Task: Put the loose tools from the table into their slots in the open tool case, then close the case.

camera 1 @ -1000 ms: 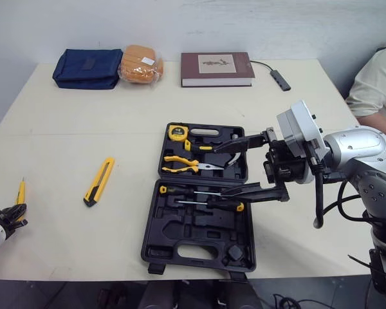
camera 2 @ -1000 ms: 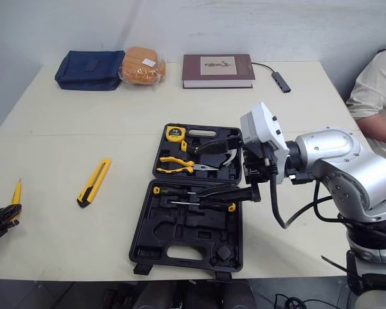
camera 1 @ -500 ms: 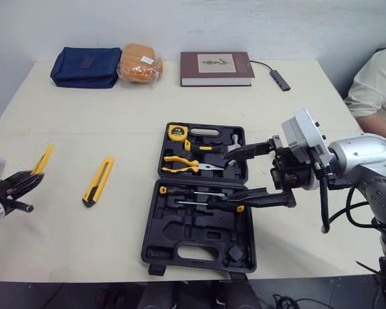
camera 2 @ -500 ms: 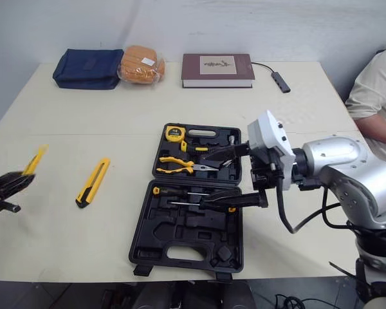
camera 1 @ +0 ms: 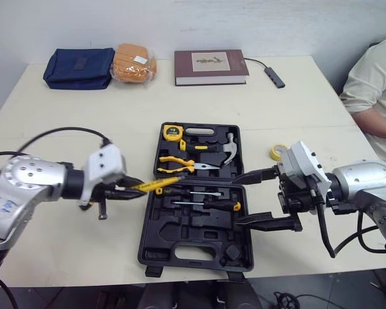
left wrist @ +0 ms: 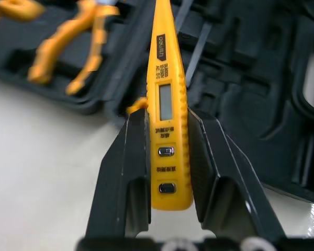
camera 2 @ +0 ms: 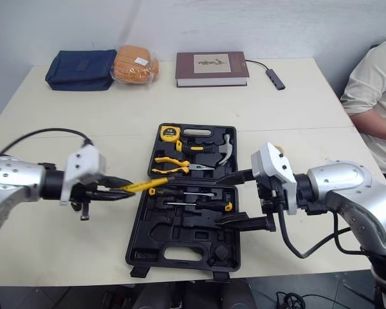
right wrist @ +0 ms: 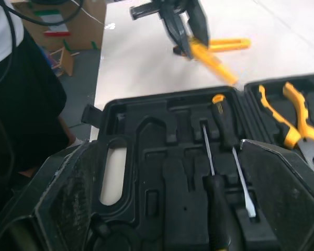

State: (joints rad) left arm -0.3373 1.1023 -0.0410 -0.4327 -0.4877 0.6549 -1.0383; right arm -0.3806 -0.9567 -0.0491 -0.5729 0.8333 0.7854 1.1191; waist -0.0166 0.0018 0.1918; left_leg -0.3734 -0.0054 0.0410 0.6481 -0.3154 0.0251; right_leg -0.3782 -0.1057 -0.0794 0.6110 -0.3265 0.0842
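The black tool case (camera 1: pixel 197 248) lies open mid-table. Its far half holds a tape measure (camera 1: pixel 175 132), yellow pliers (camera 1: pixel 180 164) and a hammer (camera 1: pixel 226 147). Two screwdrivers (camera 1: pixel 206 193) lie in the near half. My left gripper (camera 1: pixel 130 188) is shut on a yellow tester pen (camera 1: pixel 156 185), whose tip reaches over the case's left edge (left wrist: pixel 166 99). My right gripper (camera 1: pixel 237 201) hangs open over the case's right side with nothing between its fingers (right wrist: pixel 167 146). A yellow utility knife (right wrist: pixel 230 43) lies on the table under the left gripper.
A yellow tape roll (camera 1: pixel 278 152) sits on the table just right of the case. Along the far edge are a blue pouch (camera 1: pixel 77 67), a bread pack (camera 1: pixel 134 62), a book (camera 1: pixel 209 64) and a USB hub (camera 1: pixel 275 77). A person (camera 1: pixel 373 90) sits at the right.
My left arm has swung in from the far left, carrying the tester pen to the case's left edge. The right gripper has drawn back right and lower, away from the hammer. The camera shifted slightly.
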